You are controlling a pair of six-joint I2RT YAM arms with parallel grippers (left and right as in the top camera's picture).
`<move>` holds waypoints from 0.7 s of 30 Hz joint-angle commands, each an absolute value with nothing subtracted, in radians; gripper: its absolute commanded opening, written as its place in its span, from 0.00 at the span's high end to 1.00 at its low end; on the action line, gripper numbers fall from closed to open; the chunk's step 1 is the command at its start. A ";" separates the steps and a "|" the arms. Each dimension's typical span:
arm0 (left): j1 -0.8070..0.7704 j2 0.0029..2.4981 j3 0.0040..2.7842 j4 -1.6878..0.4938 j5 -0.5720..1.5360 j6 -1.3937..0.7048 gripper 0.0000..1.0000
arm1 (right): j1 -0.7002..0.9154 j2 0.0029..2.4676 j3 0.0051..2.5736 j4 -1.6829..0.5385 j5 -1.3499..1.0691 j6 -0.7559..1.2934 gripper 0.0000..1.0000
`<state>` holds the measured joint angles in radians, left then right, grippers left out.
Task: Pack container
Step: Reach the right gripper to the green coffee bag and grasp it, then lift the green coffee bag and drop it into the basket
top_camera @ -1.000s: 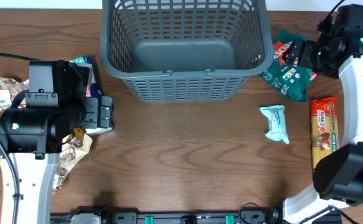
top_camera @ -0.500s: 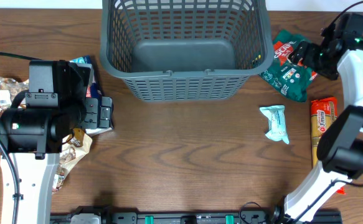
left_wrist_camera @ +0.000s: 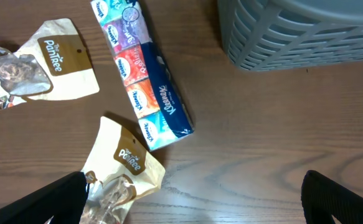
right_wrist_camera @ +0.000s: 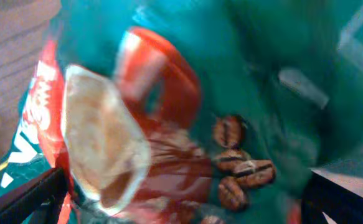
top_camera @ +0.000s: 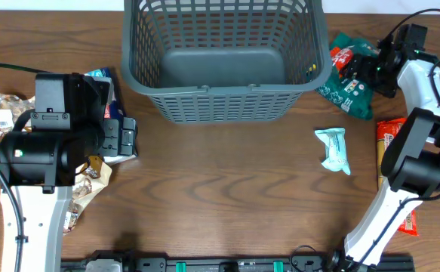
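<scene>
The container (top_camera: 223,89), a large dark grey lattice basket, stands at the back centre and holds nothing; its corner shows in the left wrist view (left_wrist_camera: 293,31). My right gripper (top_camera: 364,66) is open and pressed close over a green and red coffee bag (top_camera: 346,92) just right of the basket. That bag (right_wrist_camera: 187,112) fills the right wrist view, between the spread fingers (right_wrist_camera: 187,196). My left gripper (top_camera: 127,137) is open and empty above the table (left_wrist_camera: 193,199), left of the basket, near a blue tissue pack (left_wrist_camera: 147,81).
Two Pantree snack pouches (left_wrist_camera: 60,59) (left_wrist_camera: 128,158) lie by the tissue pack. A pale teal packet (top_camera: 333,149) lies right of centre. An orange pasta packet (top_camera: 383,137) lies at the right edge, partly under my right arm.
My right arm has swung in and its gripper has moved left, down onto the green coffee bag. The left arm has not moved.
</scene>
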<state>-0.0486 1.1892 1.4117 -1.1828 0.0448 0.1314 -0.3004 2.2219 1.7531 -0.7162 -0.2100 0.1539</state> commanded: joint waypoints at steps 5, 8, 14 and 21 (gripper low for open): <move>-0.051 1.189 1.431 -1.188 0.033 0.138 0.01 | -0.300 2.297 1.737 -0.718 -0.207 0.165 0.01; -0.051 1.189 1.431 -1.188 0.033 0.138 0.01 | -0.301 2.291 1.737 -0.709 -0.207 0.179 0.01; -0.051 1.189 1.431 -1.188 0.033 0.138 0.01 | -0.300 2.291 1.737 -0.673 -0.208 0.213 0.51; -0.051 1.189 1.431 -1.189 0.033 0.138 0.01 | -0.300 2.291 1.737 -0.669 -0.208 0.213 0.99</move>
